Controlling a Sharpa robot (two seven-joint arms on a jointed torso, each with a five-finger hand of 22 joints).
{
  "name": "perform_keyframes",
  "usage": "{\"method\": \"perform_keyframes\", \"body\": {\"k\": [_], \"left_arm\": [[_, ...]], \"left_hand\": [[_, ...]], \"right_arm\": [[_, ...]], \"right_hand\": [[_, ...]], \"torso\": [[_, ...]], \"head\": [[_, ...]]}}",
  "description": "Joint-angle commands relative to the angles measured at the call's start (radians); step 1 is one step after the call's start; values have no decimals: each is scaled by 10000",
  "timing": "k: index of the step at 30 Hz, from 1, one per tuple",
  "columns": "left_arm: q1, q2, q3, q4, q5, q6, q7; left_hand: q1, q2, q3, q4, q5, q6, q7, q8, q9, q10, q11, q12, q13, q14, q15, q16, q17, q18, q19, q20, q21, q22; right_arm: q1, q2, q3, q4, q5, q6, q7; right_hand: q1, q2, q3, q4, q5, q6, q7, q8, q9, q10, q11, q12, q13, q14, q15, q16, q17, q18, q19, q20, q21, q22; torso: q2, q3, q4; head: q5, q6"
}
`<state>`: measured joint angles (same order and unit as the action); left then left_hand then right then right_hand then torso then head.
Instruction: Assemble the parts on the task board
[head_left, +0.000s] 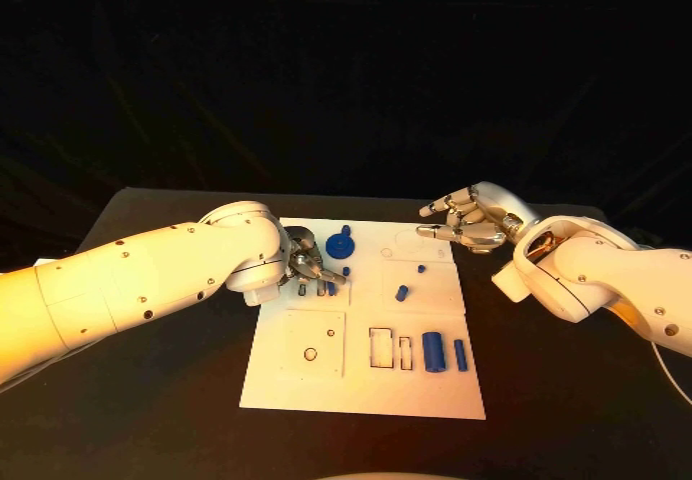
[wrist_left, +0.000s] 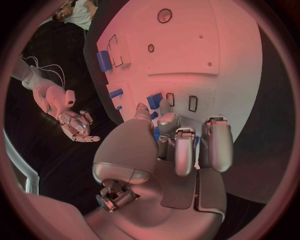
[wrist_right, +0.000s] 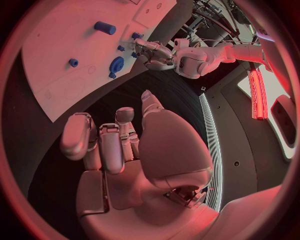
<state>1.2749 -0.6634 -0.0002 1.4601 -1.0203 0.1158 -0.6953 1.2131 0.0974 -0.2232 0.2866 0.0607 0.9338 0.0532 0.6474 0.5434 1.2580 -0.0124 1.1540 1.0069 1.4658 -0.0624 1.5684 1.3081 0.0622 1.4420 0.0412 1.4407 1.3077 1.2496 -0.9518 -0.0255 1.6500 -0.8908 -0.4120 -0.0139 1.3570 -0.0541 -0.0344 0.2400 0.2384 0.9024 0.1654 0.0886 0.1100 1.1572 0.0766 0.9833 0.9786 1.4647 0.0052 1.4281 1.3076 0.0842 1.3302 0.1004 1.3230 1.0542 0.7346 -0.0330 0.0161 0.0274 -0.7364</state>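
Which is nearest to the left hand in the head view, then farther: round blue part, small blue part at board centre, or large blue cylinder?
From the left hand:
1. Round blue part, just beside it.
2. Small blue part, board centre.
3. Large blue cylinder, near edge.

Both arms are clad in smooth, glossy white shells with rounded, bulbous segments. The left arm (head_left: 144, 280) carries a row of small dark screw heads along its forearm and ends in a ball-shaped wrist housing. The right arm (head_left: 606, 275) has the same dotted screws, and a gap at its wrist joint exposes brownish inner parts; a thin pale cable runs off its near side. The left hand (head_left: 306, 262) and the right hand (head_left: 464, 225) are silver metal, built of jointed segments with rounded fingertip pads (wrist_left: 184, 150) and broad, smooth palm plates (wrist_right: 169, 145).
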Motion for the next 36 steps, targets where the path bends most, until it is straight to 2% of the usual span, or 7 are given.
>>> {"method": "perform_keyframes", "body": {"k": [1, 18, 21, 36], "left_arm": [[13, 34, 6, -1, -40, 66, -7], [13, 139, 4, -159, -40, 227, 25], [13, 143, 4, -157, -40, 253, 46], [12, 120, 2, -146, -40, 496, 36]], "left_hand": [[124, 11, -43, -2, -29, -98, -9, 47, 37, 74, -22, 36, 12, 1050, -83, 24, 2627, -107, 53, 13, 35, 288], [353, 29, -42, -27, -6, -141, -22, 109, 192, 110, -35, 57, 61, 1050, -94, 24, 2627, -112, 63, 1, 46, 318], [424, 33, -37, -36, 8, -139, -31, 136, 244, 152, -42, 100, 121, 1050, -99, 24, 2627, -116, 73, -4, 56, 339], [616, -20, -51, -58, 7, -140, -49, 203, 395, 230, -61, 168, 219, 1050, -116, 24, 2627, -124, 93, -19, 76, 384]], "right_arm": [[-11, 29, -3, -14, -121, 137, -25], [-20, 51, -8, -31, -98, 234, 64], [-21, 61, -10, -42, -97, 242, 78], [-24, 91, -16, -65, -96, 250, 95]], "right_hand": [[-75, 48, -68, 8, 65, 63, -26, 32, 11, -56, -11, -40, -9, 462, -71, -38, 415, 176, -74, 21, -58, -10], [-62, 80, -82, 12, 85, 68, -30, 37, 12, -30, -15, -9, 8, 460, -76, -53, 395, 176, -72, 17, -64, -14], [-49, 101, -88, 12, 98, 71, -33, 40, 12, -33, -18, -16, -7, 462, -79, -55, 395, 176, -68, 15, -65, -13], [-42, 124, -96, 16, 110, 79, -36, 46, 14, -29, -21, -13, -12, 464, -82, -54, 397, 176, -67, 13, -68, -14]], "torso": [[7, 3, 3], [10, 1, -11], [0, 10, -2], [6, 4, -3]], "head": [[13, -21], [20, -130], [28, -152], [68, -179]]}}
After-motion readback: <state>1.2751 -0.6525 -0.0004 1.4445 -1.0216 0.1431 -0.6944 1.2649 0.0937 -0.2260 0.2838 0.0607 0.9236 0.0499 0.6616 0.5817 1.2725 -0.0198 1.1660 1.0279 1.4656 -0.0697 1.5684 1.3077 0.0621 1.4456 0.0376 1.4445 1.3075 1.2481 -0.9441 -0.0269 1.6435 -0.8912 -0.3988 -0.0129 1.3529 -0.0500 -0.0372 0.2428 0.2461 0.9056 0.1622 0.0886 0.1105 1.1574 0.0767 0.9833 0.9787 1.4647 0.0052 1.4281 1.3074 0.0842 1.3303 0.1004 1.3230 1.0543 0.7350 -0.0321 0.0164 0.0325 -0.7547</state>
